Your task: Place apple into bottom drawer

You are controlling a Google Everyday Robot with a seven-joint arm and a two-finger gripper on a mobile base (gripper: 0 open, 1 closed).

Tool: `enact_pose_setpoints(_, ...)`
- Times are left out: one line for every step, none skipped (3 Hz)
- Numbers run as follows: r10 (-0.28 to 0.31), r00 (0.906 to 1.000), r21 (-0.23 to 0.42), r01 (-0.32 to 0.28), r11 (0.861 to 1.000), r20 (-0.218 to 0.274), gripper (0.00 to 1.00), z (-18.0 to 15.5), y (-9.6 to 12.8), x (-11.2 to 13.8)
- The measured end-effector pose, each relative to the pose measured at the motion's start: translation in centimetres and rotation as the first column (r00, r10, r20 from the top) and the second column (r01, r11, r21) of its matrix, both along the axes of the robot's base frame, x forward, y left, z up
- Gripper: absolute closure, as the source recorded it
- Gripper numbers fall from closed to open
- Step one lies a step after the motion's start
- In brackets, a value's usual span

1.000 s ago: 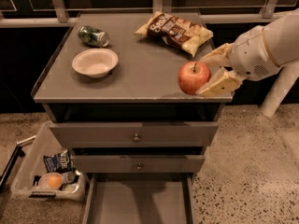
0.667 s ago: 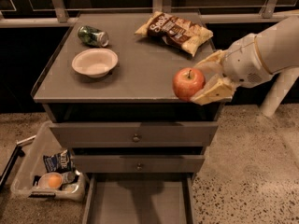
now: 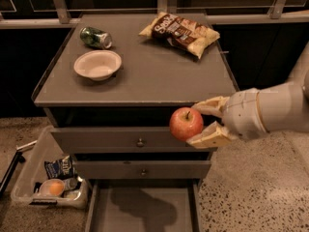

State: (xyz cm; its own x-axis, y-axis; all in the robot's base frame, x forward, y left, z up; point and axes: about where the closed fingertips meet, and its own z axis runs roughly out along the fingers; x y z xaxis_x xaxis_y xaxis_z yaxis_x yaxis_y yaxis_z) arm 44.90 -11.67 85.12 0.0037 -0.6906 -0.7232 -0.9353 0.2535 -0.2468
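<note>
- gripper (image 3: 195,125) sits off the front right edge of the grey cabinet (image 3: 154,83), level with the top drawer (image 3: 108,140)
- its beige fingers (image 3: 211,136) are clamped on the apple (image 3: 185,123), one above and one below, coming in from the apple's right side
- apple is in the air, stem up, in front of the top drawer face, off the cabinet top; looks to touch nothing but the fingers
- bottom drawer (image 3: 145,211) is already pulled out; tray looks bare, just a shadow on its floor; its front end is cut off by the frame edge
- top drawer and middle drawer (image 3: 108,170) are shut
- judged done: apple grasped and lifted off the top, drawer open and ready
- judged left: lower the apple past both shut drawer fronts, get it inside the tray walls, set it down, release, back the arm out
- apple hangs well above the right part of the drawer opening, so call it about midway through
- not involved: white bowl (image 3: 97,64), green can (image 3: 95,37) and chip bag (image 3: 179,33) on the cabinet top
- also not involved: plastic bin (image 3: 30,175) on the floor to the left, holding an orange fruit (image 3: 52,187) and a snack packet (image 3: 60,167)
</note>
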Motion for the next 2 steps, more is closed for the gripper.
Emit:
enact_pose_setpoints(-0.041, 0.999, 0.02, 0.042, 0.999, -0.017, 1.0, -4.7, 0.7, -1.1)
enact_pose_setpoints(-0.087, 0.996, 0.026, 0.088, 0.996, -0.021, 1.0, -9.5, 0.5, -1.0)
